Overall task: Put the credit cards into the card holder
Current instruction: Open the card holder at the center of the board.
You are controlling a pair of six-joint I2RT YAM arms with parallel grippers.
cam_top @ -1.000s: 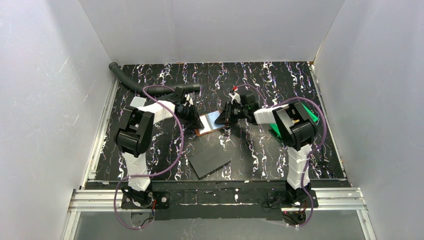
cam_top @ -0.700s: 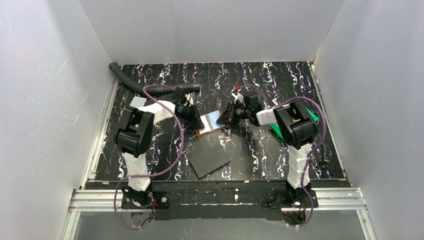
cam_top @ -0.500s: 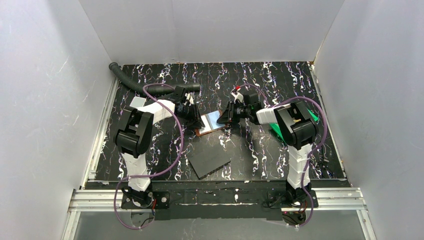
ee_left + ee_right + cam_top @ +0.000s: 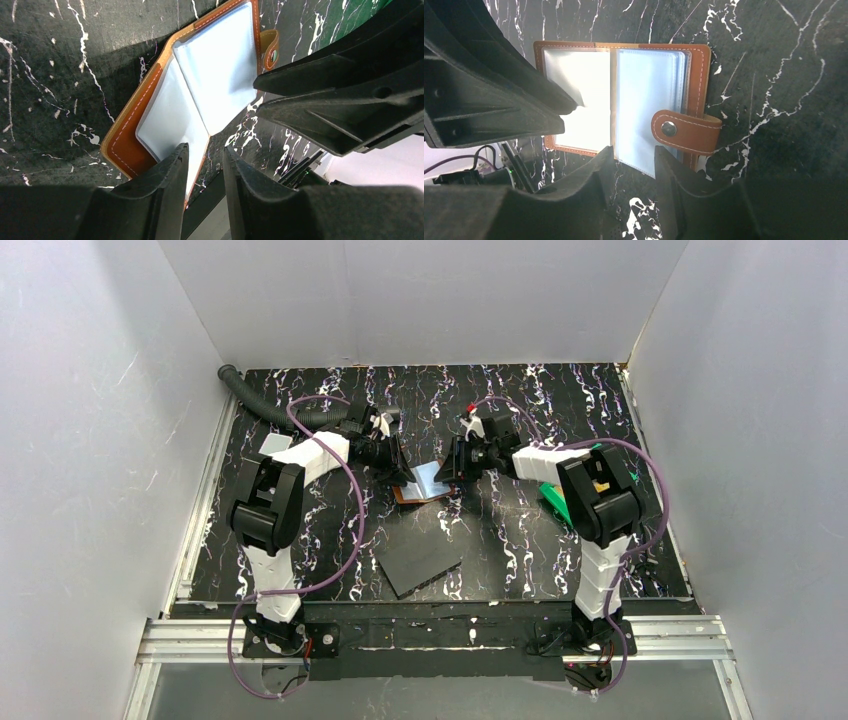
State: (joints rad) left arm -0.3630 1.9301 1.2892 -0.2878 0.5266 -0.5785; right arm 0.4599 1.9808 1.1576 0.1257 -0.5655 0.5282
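**Card holder (image 4: 420, 483).** You will find it opened out, leather side down, on the table (image 4: 520, 550). It lies about midway between the left and right edges and somewhat nearer the back edge than the near one. Brown leather with pale stitching frames clear plastic sleeves (image 4: 220, 75) on both halves. The snap tab (image 4: 684, 131) is folded inward over the outer edge of the half on your right arm's side. Whether any sleeve carries a card cannot be told.

**Left gripper (image 4: 205, 150).** Your fingers stand apart with a narrow gap. The near edge of one half of the holder lies in that gap. Contact with it cannot be confirmed.

**Right gripper (image 4: 634, 150).** The fingers are likewise apart and set at the holder's edge close to the spine. The lower edge of a sleeve lies between them. No clamping is evident.

The two grippers face each other across the holder, one on each side. They are near each other, and no contact between them shows.

**Other items**
- A dark grey slab (image 4: 418, 560) lies flat between the holder and the near edge, apart from the holder.
- A black corrugated hose (image 4: 268, 405) runs from the back left corner toward the centre and ends behind your left gripper.
- A small pale flat piece (image 4: 275, 443) lies near the left edge, beside your left arm.
- A green bin (image 4: 551, 502) sits toward the right edge, mostly hidden behind your right arm.
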